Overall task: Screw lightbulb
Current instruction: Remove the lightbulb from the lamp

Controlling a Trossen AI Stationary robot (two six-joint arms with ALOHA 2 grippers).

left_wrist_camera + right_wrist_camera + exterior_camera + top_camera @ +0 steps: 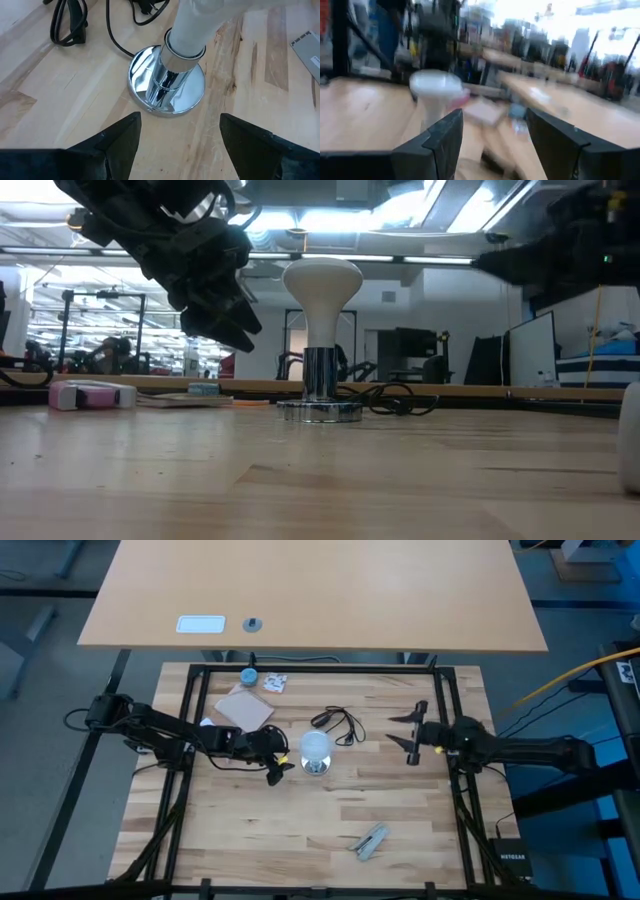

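Note:
The frosted-white lightbulb (316, 744) stands upright, neck down, in a chrome socket (170, 75) on a shiny round base (320, 412) at mid-table. My left gripper (279, 762) hovers just to the bulb's left, slanting down, open; in the left wrist view its fingers (120, 142) stand short of the base with nothing between them. My right gripper (408, 737) is off to the bulb's right, roughly level and open; the right wrist view shows the bulb (434, 87) well ahead of it.
A black cord (341, 723) loops behind the base. A brown pad (243, 708), a blue cap (248, 676) and a white wrapper (275, 683) lie at the far left. A grey piece (370, 840) lies near the front edge. A black frame (196, 700) borders the table.

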